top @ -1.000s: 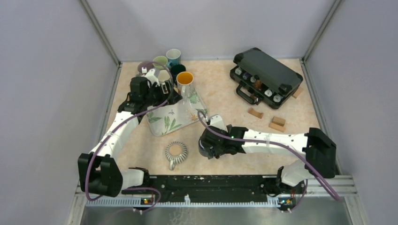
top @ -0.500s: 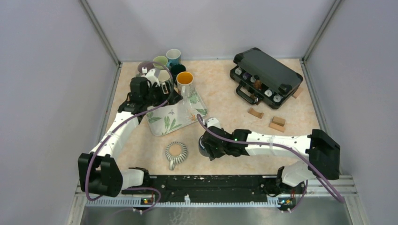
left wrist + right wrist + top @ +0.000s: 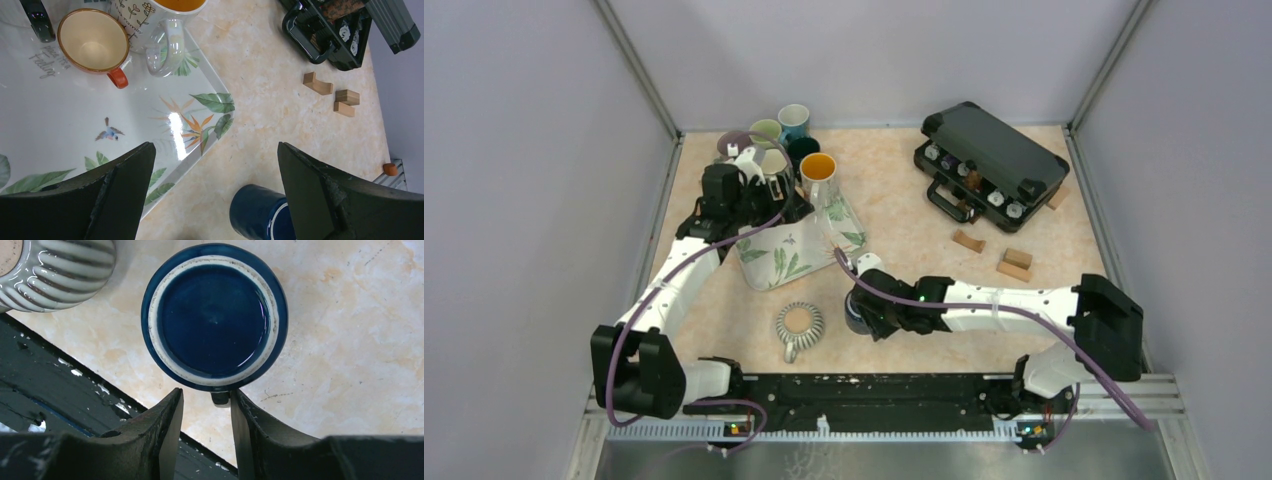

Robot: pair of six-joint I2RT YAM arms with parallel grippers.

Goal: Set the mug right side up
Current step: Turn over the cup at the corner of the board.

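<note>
The right gripper (image 3: 204, 412) stands narrow around the upside-down blue mug (image 3: 215, 315)'s handle (image 3: 220, 398), lower centre; whether it grips, I cannot tell. The left gripper (image 3: 215, 150) is wide open and empty.

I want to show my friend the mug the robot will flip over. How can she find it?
Look toward the near edge of the table, nearer the arms than the leafy tray. Two mugs stand upside down there; pick the smooth dark blue mug, with its handle between the right gripper's fingers. Its neighbour, the ribbed grey mug, is pale and striped.
</note>
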